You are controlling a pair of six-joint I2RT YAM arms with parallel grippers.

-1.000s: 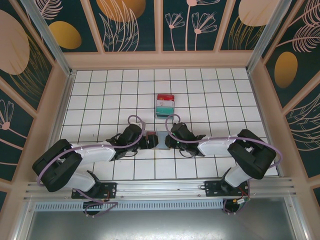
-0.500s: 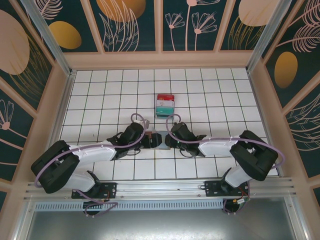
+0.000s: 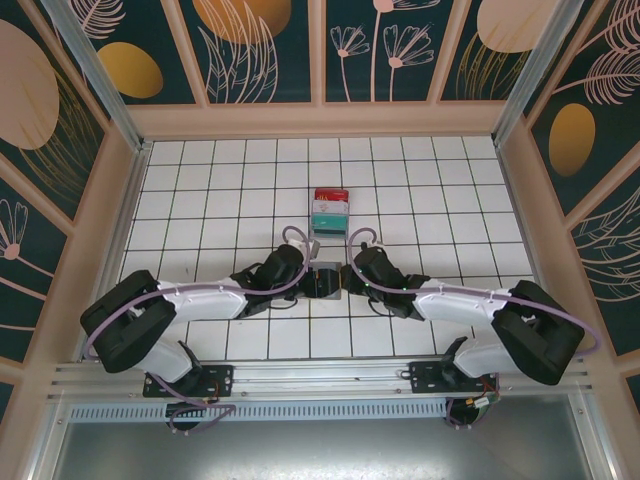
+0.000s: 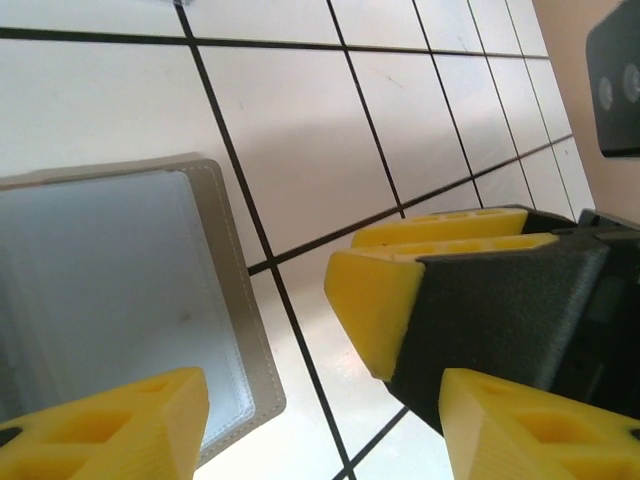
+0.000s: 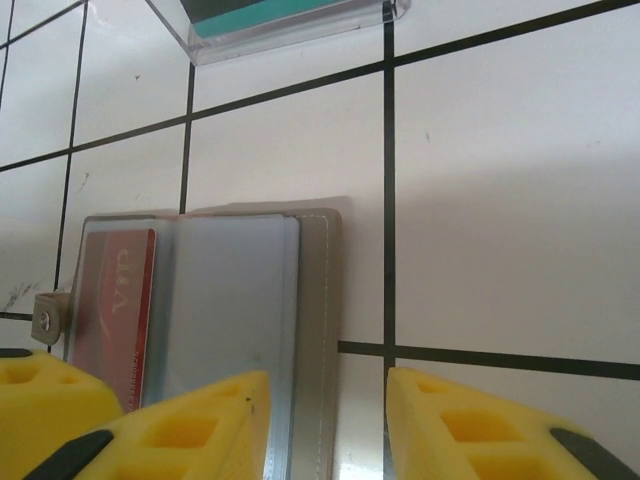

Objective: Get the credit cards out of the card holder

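The thin grey-brown stitched folding card holder (image 5: 240, 300), just ahead of the right pincer (image 5: 328, 400), has a pale blue-grey inner panel. The red card (image 5: 115, 310) on that pincer's left bears pale lettering. The right pincer and the left pincer (image 4: 320, 400) have bright yellow fingertips (image 5: 200, 430) on black bodies. Further ahead of them, the clear-cased stack (image 3: 330, 210) is banded red, white and teal. Beneath them, the tiled floor (image 3: 200, 190) is white with a black grid. Beyond, the panelled walls (image 3: 270, 50) are dark teal with pale pink flower outlines and golden ovals.
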